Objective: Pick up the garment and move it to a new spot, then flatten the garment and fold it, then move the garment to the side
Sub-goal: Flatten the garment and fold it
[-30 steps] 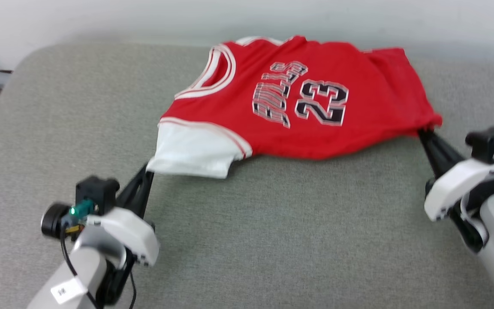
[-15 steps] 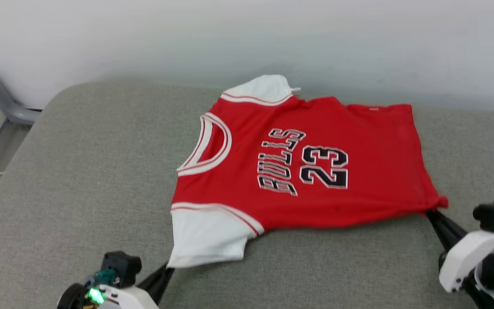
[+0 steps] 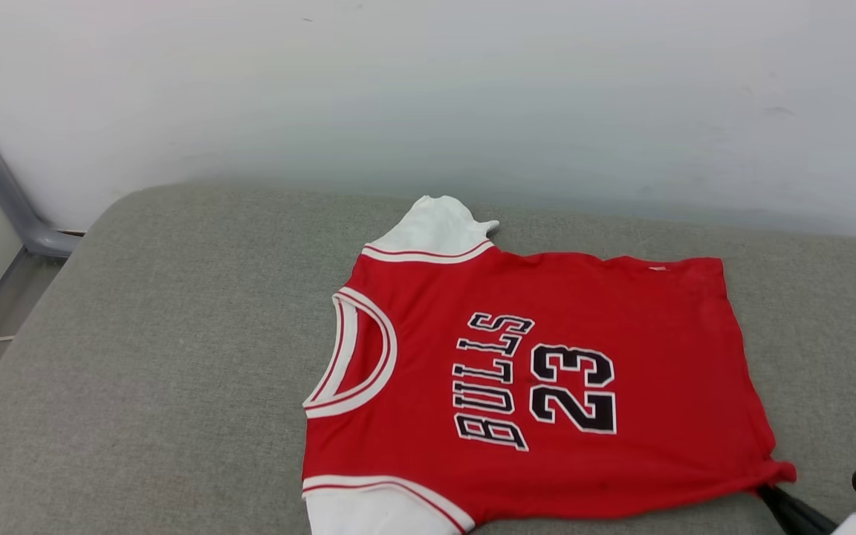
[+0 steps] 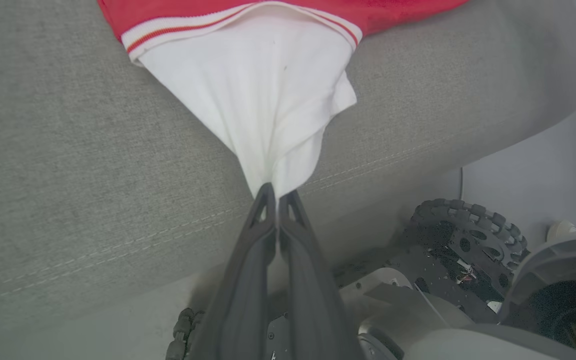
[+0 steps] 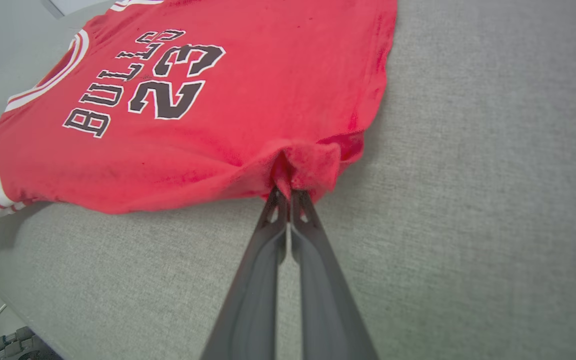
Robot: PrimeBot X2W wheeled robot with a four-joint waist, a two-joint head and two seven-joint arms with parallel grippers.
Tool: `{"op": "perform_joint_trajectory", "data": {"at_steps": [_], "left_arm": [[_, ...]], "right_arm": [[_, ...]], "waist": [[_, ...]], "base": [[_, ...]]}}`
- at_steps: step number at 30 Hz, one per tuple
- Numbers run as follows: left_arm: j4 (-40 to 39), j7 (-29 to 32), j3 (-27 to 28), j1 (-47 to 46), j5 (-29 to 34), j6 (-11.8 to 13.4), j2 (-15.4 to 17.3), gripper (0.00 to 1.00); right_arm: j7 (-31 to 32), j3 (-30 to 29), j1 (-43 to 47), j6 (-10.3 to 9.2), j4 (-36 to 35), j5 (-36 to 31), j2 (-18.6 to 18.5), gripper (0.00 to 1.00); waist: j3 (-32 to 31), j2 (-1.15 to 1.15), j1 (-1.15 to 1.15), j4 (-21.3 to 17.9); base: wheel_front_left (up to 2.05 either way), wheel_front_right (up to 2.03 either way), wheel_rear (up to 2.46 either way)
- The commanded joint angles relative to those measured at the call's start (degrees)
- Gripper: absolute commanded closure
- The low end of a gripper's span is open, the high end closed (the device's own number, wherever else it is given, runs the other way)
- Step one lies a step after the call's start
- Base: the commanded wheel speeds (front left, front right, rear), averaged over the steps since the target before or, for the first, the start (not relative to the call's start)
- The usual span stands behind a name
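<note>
While garment [image 3: 562,297] lies spread print-up on grey cushion [image 3: 160,357], two corners are held. Tip of white sleeve [image 4: 263,85] is pinched between closed fingers of left gripper [image 4: 276,194] at cushion's front edge. Bunched hem corner [image 5: 313,162] is pinched between closed fingers of right gripper [image 5: 288,194], just above cushion's top. Risks judged: little cloth is gripped, so sleeve tip could be pulled free; near side could be dragged over cushion's front edge; hem corner could be left creased.
</note>
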Motion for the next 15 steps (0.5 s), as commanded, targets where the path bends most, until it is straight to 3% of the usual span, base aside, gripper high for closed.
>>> {"op": "perform_joint_trajectory", "data": {"at_steps": [1,8,15], "left_arm": [[-0.9,0.5,-0.1,1.2,-0.8,-0.2,0.6,1.00],[-3.6,-0.6,0.9,2.8,-1.5,0.2,2.1,1.00],[-4.3,-4.7,4.2,-0.6,0.8,2.8,1.0,1.00]], "right_arm": [[0.3,-0.1,2.1,-0.09,-1.4,0.5,-1.0,1.00],[0.0,-3.4,8.1,-0.09,-6.8,1.2,-2.9,1.00],[-0.5,-7.4,9.2,-0.09,-10.0,-0.6,-1.1,1.00]], "waist": [[-0.1,0.00,0.01,-0.1],[0.0,0.00,0.01,-0.7],[0.7,0.00,0.01,-1.4]], "base": [[0.00,0.00,0.00],[0.00,0.00,0.00],[0.00,0.00,0.00]]}}
